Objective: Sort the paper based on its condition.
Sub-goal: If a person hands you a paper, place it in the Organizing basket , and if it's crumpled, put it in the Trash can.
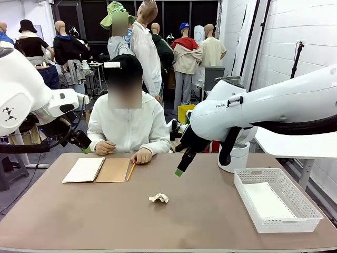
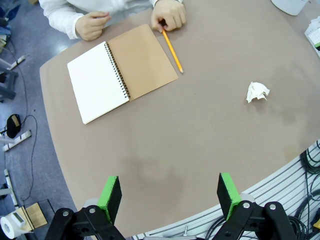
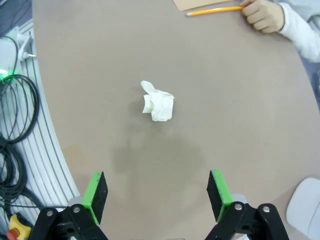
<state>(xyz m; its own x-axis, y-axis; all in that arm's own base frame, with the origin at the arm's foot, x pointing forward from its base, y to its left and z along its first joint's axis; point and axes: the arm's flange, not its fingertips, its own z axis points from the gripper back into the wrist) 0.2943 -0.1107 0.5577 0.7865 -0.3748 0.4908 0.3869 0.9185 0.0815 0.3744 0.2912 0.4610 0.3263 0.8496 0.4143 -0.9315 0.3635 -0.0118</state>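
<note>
**Both grippers open, crumpled paper loose mid-table**

Readable print: partial "FRA" on the right arm's (image 1: 274, 105) white housing. A dark logo mark on the left arm (image 1: 21, 89), not legible. Nothing readable on the notebook or basket.

Right gripper (image 3: 157, 192): raised above the table, jaws spread wide, nothing between the green pads (image 3: 95, 189). Wrist view looks straight down on the paper ball (image 3: 157, 104), which lies ahead of the fingertips, apart from them.

Left gripper (image 2: 170, 196): also off the table, near its left edge, jaws wide apart, empty.

Paper ball sits on the bare table (image 1: 200, 216) near the middle, well apart from the open notebook (image 1: 97, 169) and the white basket (image 1: 279, 224) at right. A flat white sheet (image 1: 266, 199) lies in the basket.

Person's hand (image 1: 142, 156) rests at the pencil's (image 1: 130, 171) far end, beside the notebook; other hand (image 1: 104, 147) is fisted on the table.
</note>
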